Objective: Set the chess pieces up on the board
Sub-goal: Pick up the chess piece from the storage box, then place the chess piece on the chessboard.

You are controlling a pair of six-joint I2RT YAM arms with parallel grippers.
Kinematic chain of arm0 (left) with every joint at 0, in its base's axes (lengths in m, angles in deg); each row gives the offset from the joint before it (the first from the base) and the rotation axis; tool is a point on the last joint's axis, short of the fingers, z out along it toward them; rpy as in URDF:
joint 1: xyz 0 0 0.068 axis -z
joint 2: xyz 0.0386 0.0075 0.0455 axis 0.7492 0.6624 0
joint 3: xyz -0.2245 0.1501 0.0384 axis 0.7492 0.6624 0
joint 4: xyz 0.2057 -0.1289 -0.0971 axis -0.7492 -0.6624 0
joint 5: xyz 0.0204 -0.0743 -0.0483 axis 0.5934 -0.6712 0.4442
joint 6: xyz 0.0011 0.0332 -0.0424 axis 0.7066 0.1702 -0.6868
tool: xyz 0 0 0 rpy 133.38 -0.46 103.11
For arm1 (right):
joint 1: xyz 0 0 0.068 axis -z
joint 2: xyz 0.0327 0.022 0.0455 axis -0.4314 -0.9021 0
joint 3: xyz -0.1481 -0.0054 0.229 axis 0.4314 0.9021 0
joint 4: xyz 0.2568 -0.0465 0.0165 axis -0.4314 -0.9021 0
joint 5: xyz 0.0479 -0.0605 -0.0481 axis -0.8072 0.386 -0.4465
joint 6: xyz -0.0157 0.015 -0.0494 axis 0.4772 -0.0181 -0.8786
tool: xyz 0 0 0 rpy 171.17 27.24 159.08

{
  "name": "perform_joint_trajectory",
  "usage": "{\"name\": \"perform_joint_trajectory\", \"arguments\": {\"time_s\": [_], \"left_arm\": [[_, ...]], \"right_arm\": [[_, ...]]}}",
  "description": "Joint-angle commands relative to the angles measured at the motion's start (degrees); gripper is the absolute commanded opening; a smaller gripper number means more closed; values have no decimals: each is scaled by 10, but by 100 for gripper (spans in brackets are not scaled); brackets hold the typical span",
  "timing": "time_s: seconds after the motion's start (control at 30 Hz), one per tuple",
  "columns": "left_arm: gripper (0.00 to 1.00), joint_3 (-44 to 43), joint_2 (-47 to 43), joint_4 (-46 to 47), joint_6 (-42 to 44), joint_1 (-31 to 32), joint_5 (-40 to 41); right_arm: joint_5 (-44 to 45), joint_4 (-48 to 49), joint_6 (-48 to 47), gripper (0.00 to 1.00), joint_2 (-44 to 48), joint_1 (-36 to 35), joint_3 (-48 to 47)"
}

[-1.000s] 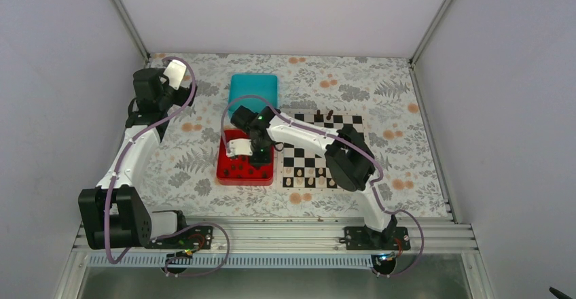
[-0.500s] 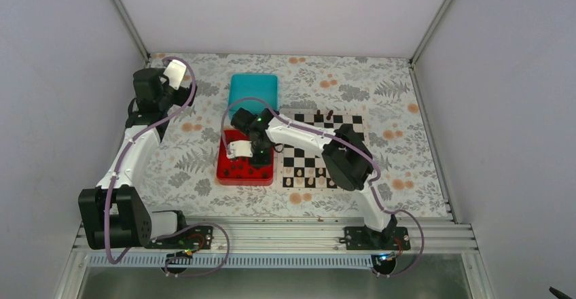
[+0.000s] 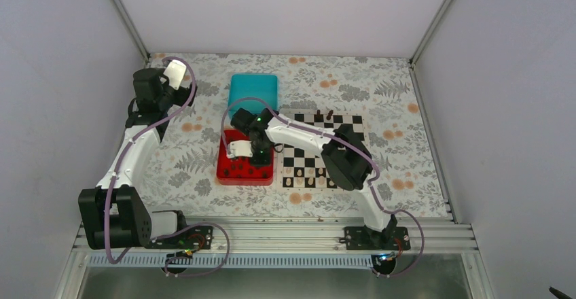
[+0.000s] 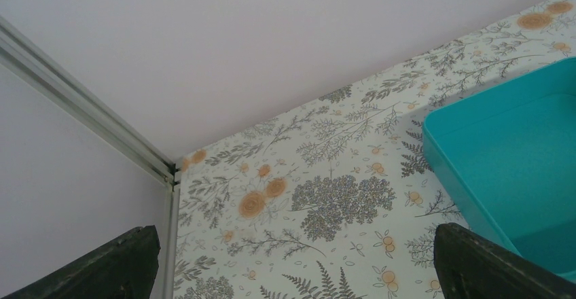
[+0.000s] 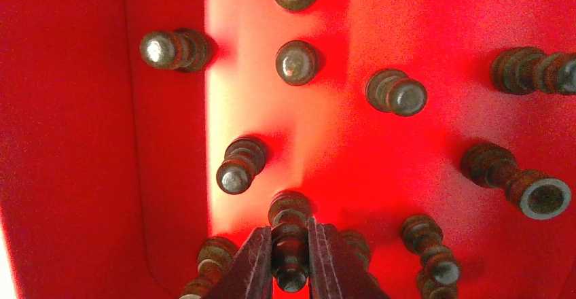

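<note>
So the right tool [image 5: 291, 244] is pinching a dark piece [image 5: 290, 210] in the red tray [image 3: 227, 171], with loads more in there. The board [image 3: 299, 157] barely has any dark ones. The left tool [image 4: 293, 244] is spread wide, holding nothing.

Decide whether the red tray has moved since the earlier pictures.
No. The red tray lies where it did, just left of the board and nearer than the teal box.

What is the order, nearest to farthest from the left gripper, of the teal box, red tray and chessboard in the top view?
From the left gripper:
1. teal box, just to its right.
2. red tray, right and toward the bases.
3. chessboard, farthest right.
</note>
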Motion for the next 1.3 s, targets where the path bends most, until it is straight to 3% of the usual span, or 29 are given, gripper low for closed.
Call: {"name": "perform_joint_trajectory", "arguments": {"time_s": [0.0,0.3,0.7,1.27], "left_arm": [[100,4,-7,1,1,-4,-11],[100,3,-9,-1,1,-4,-10],[100,1,-11,-2,0,-4,-13],[100,-1,-8,-4,-1,-4,-16]], "right_arm": [[-15,-18,1,5,37,11,-38],[-7,-76,-11,5,94,127,-145],[-18,-35,-44,5,63,304,-99],[16,13,-46,7,-14,328,-52]]}}
